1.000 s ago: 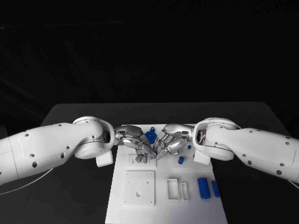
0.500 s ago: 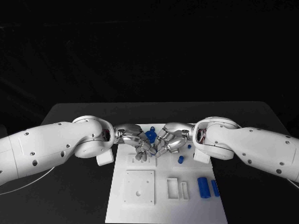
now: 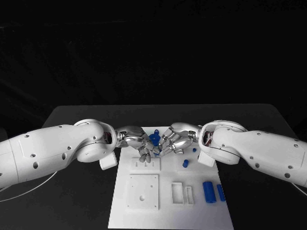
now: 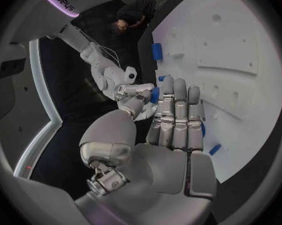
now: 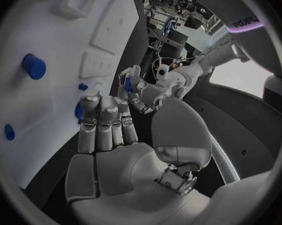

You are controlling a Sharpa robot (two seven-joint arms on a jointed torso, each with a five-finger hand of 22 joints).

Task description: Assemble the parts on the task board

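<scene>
Two white arms reach in over the black desk (image 3: 77, 117) from its left and right sides, and their hands meet above the far part of the task board (image 3: 169, 211). The board runs from the desk's middle to its near edge, with bare desk on both sides and beyond it. The left hand (image 3: 136, 140) and the right hand (image 3: 173, 140) hang just beside each other, fingers curled down over a blue part (image 3: 154, 139) that stands between them at the board's far end; whether either hand pinches it cannot be told. In each wrist view the fingers lie straight and side by side. Two blue cylinders (image 3: 214, 192) lie by the board's right edge, well apart from the hands; a smaller blue part (image 3: 185, 164) sits near the right hand.
</scene>
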